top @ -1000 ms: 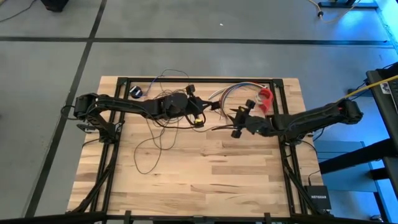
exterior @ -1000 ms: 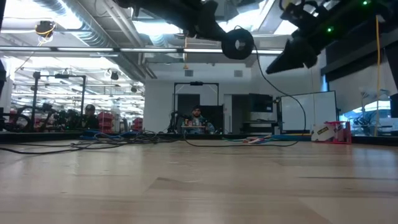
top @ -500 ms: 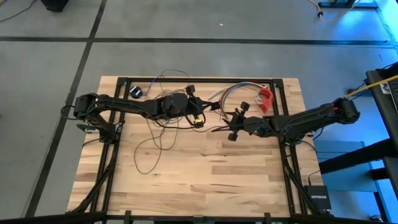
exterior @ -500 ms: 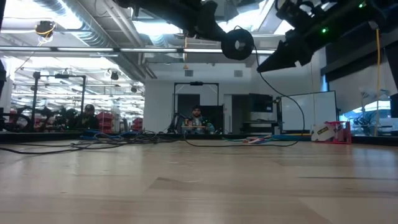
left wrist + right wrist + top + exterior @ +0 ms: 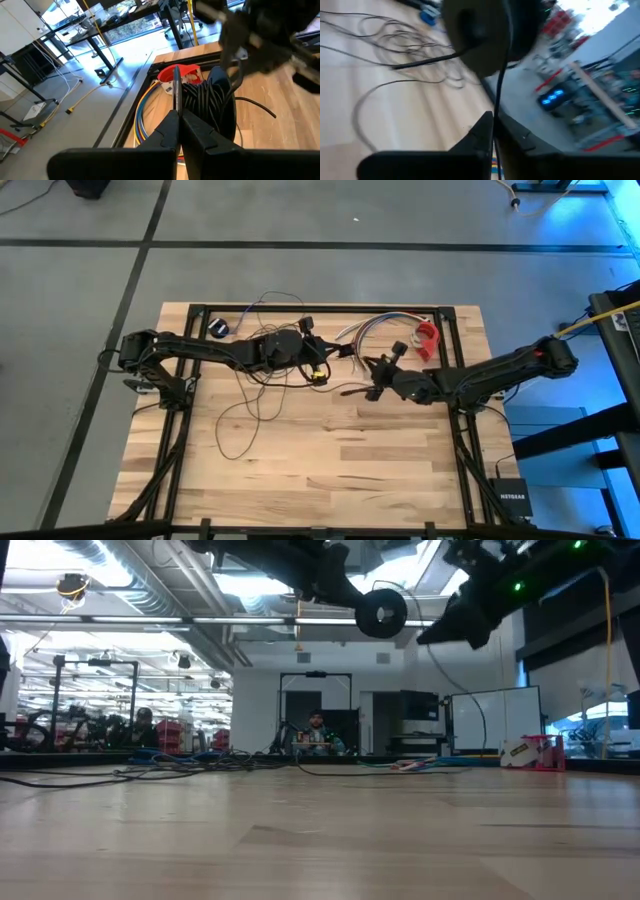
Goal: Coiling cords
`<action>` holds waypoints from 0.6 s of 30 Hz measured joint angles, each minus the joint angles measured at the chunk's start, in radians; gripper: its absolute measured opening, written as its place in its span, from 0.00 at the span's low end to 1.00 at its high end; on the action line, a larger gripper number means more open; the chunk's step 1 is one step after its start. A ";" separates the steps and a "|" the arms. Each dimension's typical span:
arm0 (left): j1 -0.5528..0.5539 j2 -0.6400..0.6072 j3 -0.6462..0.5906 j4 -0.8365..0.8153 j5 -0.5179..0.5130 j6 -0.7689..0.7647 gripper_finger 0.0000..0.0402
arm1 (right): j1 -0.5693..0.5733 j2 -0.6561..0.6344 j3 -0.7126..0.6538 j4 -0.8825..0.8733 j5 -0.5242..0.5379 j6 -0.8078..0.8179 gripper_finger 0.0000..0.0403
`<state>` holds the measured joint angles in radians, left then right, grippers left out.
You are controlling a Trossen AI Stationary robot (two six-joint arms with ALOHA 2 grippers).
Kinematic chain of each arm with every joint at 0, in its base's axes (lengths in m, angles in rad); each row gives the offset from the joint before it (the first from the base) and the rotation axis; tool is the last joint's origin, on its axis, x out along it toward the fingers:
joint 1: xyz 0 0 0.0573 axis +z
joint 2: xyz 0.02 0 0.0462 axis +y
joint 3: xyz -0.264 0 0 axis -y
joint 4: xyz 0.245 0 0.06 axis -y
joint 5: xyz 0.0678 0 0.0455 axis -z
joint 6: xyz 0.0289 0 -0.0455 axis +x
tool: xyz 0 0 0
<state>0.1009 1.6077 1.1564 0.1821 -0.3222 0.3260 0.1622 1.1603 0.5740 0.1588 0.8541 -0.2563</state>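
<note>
The cords are one thin dark wire. Part of it is wound on a round black puck [image 5: 382, 612], and the coil [image 5: 202, 107] shows in the left wrist view. The remainder lies in loose loops [image 5: 252, 395] on the table's left half. My left gripper [image 5: 322, 366] is shut on the puck above the table's middle. My right gripper [image 5: 366, 385] reaches in from the right, close beside it, shut on a strand of the cord. Both are well clear of the tabletop in the low view. My left gripper pinches the puck's thin rim [image 5: 175, 92] between its two fingertips, coming nearly level from the table's left. The puck stands on edge beyond the fingers, lifted clear of the table. My right gripper pinches a single strand of the cord [image 5: 496, 102] between its two fingers, close to the puck [image 5: 485, 25]. It comes nearly level from the table's right. The strand runs from the fingers to the puck, clear of the table.
A bundle of multicoloured wires [image 5: 372, 330] and a red holder [image 5: 428, 336] lie at the far right of the table. A small blue thing [image 5: 220, 328] sits at the far left. A yellow cable [image 5: 592, 320] runs off to the right. The near half of the wooden table [image 5: 330, 470] is bare.
My right gripper has turned a little at the wrist and shut on the strand beside the puck, with hardly any travel. In the low view the cord now arcs from the puck's top to it. My left gripper and the puck have kept still.
</note>
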 joint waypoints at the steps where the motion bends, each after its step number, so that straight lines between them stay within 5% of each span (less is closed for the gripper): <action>1: 0.000 0.000 0.000 -0.001 0.000 0.000 0.00 | 0.006 -0.015 0.002 -0.008 0.034 -0.017 0.05; 7: -0.002 0.000 0.000 -0.006 0.001 0.002 0.00 | -0.043 -0.060 0.003 -0.010 0.129 -0.122 0.03; 18: -0.002 0.000 -0.001 0.080 0.097 0.004 0.00 | -0.185 -0.009 -0.035 0.007 -0.145 -0.009 0.02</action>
<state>0.0986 1.6077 1.1553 0.2619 -0.2249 0.3298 -0.0228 1.1511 0.5385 0.1659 0.7087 -0.2653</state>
